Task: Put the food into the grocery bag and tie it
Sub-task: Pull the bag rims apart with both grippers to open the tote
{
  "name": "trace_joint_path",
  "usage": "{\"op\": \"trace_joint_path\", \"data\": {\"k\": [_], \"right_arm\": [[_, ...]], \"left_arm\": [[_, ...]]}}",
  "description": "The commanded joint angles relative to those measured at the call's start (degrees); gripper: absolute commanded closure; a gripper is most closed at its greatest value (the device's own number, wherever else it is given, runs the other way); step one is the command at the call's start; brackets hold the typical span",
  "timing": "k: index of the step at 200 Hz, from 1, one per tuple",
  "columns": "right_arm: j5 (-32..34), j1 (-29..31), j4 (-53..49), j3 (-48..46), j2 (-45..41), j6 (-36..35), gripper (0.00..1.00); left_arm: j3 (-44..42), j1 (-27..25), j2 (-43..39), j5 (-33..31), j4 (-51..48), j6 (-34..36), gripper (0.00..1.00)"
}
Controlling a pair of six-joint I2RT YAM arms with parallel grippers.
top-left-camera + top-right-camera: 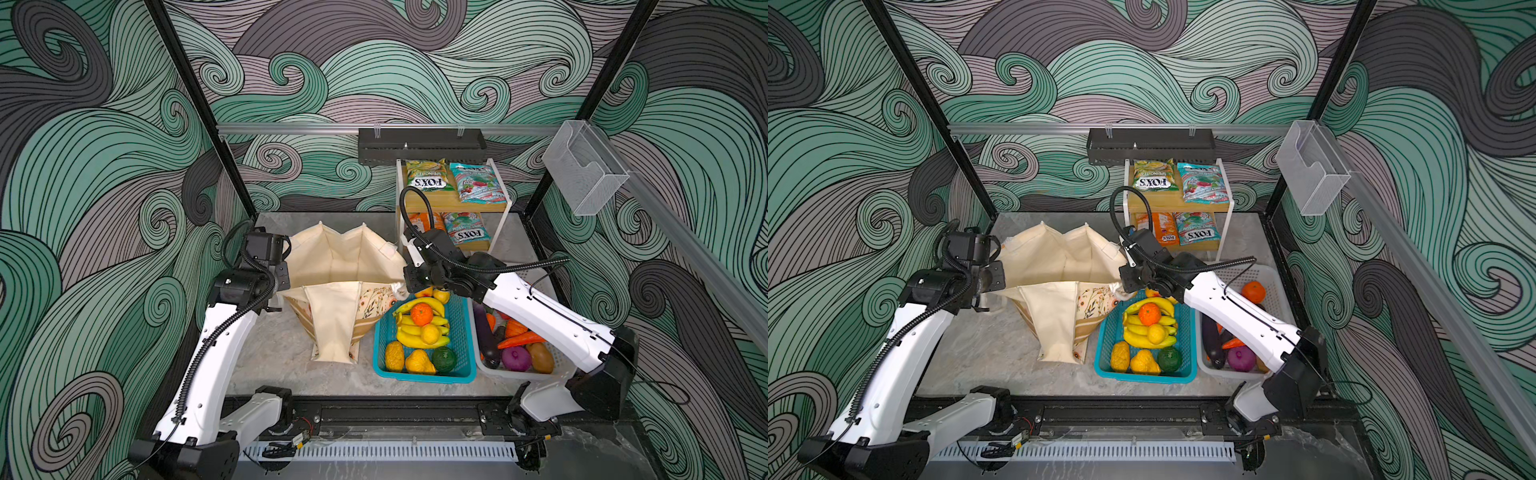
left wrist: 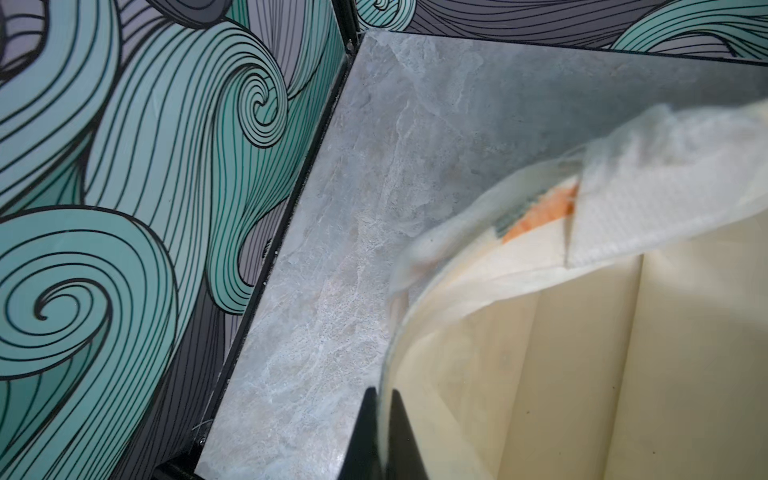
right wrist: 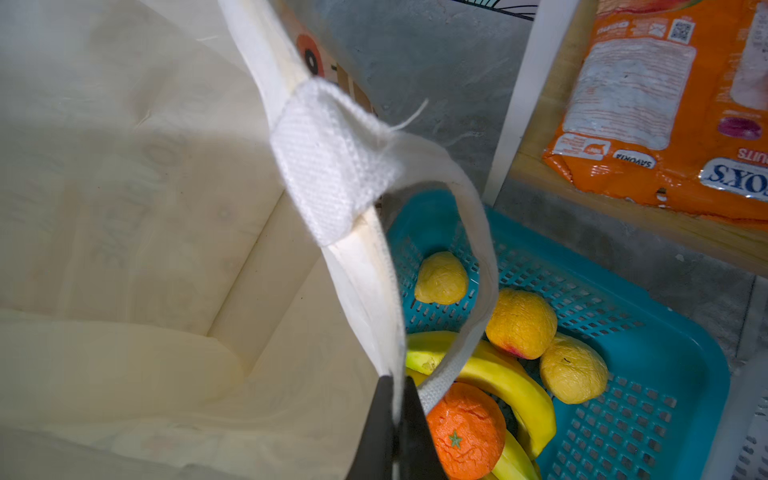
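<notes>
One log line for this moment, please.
left gripper: shut on grocery bag rim | right gripper: shut on opposite rim | bag: open | food: none visible inside

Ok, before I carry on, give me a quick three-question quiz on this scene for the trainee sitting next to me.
1. True or false: the grocery bag already holds food.
2. How many snack packets lie on the shelf?
3. The right gripper is shut on: A) a snack packet; B) the grocery bag's rim; C) the shelf.

Key: 1) False, the inside of the bag shows only bare cream fabric. 2) Four, two on each level. 3) B.
</notes>
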Motion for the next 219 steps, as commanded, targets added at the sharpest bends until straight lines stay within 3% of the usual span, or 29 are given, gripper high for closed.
{"op": "trace_joint_path", "data": {"k": [1,48,108,143,152,159,173,185,219], "right_arm": [[4.9,-1.9,-4.0,-2.0,-2.6,-0.3,1.0],[-3.1,-0.3,3.3,-3.8,-0.3,1.7,1.0],[-9.0,1.2,7.7,-2.8,2.2,2.5,0.84],[-9.1,1.4,8.9,-3.3,2.1,2.4,0.73],[-9.2,1.3,9.2,-3.3,2.1,2.4,0.72],[-9.5,1.4,9.7,-3.5,2.1,2.4,0.71],[-9.8,1.4,10.8,-4.0,1.8,2.6,0.68],[-10.0,1.4,10.8,-3.9,1.4,2.6,0.56],[-9.9,1.3,10.8,-4.1,-1.3,1.4,0.32]], "left_arm": [[-0.7,1.6,-0.4,-2.2,2.3,0.7,1.0],[-4.7,1.6,-3.7,8.9,7.6,1.1,1.0],[-8.3,1.6,-4.8,17.9,12.8,2.2,0.46],[-8.9,1.6,-3.7,20.4,13.1,2.4,0.33],[-8.9,1.7,-2.8,22.5,13.0,2.4,0.36],[-8.9,1.6,-2.1,24.2,12.7,2.7,0.44],[-8.9,1.7,-1.2,26.0,12.3,3.6,0.77],[-8.7,1.7,-1.5,24.9,12.2,3.3,1.0],[-9.5,1.9,-3.4,24.3,13.2,2.8,1.0]]}}
